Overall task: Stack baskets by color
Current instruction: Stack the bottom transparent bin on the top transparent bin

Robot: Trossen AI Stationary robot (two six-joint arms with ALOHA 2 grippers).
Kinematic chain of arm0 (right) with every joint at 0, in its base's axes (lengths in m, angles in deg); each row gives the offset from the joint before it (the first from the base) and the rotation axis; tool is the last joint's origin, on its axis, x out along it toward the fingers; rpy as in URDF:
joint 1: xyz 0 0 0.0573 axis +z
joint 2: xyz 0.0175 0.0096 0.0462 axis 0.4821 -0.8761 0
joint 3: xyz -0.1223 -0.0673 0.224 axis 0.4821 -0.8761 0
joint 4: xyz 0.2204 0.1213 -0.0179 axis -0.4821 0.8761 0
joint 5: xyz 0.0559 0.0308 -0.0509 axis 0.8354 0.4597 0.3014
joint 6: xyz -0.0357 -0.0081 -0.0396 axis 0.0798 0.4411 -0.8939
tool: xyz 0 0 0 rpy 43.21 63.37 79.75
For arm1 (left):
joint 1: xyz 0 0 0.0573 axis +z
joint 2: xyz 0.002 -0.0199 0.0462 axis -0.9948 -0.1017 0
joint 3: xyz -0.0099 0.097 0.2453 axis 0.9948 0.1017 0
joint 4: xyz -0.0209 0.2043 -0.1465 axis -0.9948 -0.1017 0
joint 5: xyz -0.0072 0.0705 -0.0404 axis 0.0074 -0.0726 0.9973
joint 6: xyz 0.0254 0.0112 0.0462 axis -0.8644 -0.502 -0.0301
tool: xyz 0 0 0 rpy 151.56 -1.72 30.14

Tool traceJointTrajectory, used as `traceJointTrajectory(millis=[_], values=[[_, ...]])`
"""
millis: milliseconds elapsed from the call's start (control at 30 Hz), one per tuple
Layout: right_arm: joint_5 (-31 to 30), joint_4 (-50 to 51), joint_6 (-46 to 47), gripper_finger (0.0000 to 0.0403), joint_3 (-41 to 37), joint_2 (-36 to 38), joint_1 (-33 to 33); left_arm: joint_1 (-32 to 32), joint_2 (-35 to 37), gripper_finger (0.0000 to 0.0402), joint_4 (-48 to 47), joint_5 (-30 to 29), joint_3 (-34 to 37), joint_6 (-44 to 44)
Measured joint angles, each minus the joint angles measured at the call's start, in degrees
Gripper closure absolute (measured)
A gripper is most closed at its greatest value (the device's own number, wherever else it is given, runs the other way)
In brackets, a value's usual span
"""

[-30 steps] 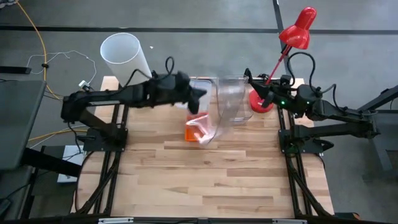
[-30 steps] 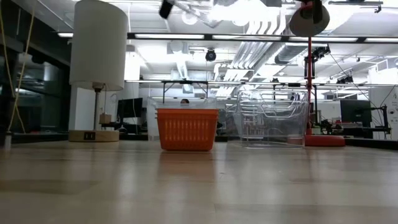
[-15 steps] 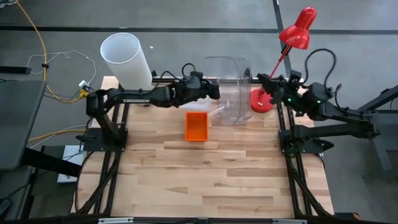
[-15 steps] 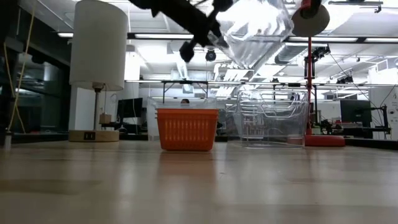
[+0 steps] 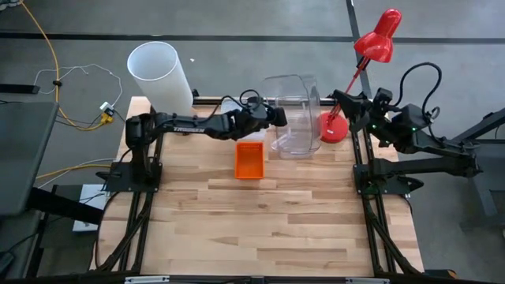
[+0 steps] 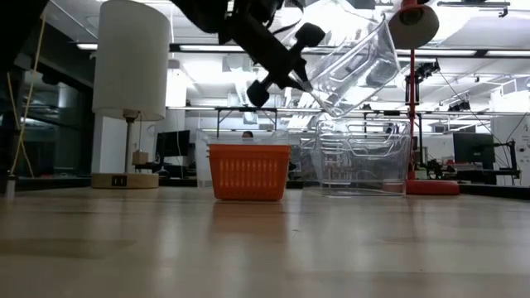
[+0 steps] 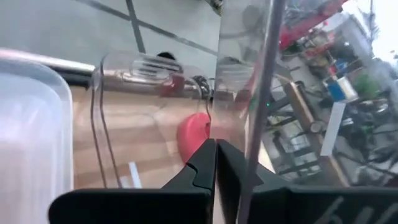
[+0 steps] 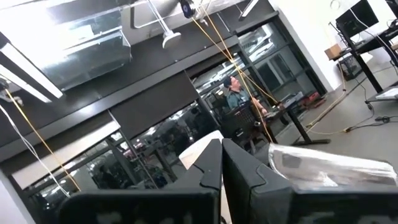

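At about eleven o'clock on the table edge, a white cylinder (image 5: 160,72) is standing idle. Moving rightward, I am watching my left gripper (image 5: 278,115) reaching across toward twelve o'clock, jaws clenched on the rim of a clear bin (image 5: 293,99) and holding it up off the wood, tilted, as the low view shows (image 6: 352,62). It is hanging above another clear bin (image 6: 362,157) that is sitting on the table just right of centre at the far edge. Just below the gripper, toward the table's middle, the orange basket (image 5: 249,160) is resting apart from the clear ones; I can make out only one orange outline, so I cannot tell whether others are nested inside it. Further right, at about two o'clock, a red desk lamp (image 5: 364,65) is standing, and my right gripper (image 5: 335,97) is waiting beside it, fingers pressed together on nothing, pointing out at the room.

My judgement: the orange side is looking settled, and the clear stack is underway, with this lifted bin not yet seated in its mate.
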Motion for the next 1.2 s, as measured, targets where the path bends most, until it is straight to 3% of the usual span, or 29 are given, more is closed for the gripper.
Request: traceJointTrajectory(millis=[333,633,1200], values=[[-0.5,2.7,0.0,0.0402,0.0,0.0,0.0,0.3,-0.6,0.0401,-10.9,-6.7,-8.7,-7.1],[-0.5,3.2,0.0,0.0402,0.0,0.0,0.0,-0.5,-8.5,0.0402,-22.8,-5.4,-19.1,-6.4],[-0.6,5.1,0.0,0.0402,0.0,0.0,0.0,-0.3,-9.0,0.0401,-28.3,-6.5,-19.7,-2.9]])
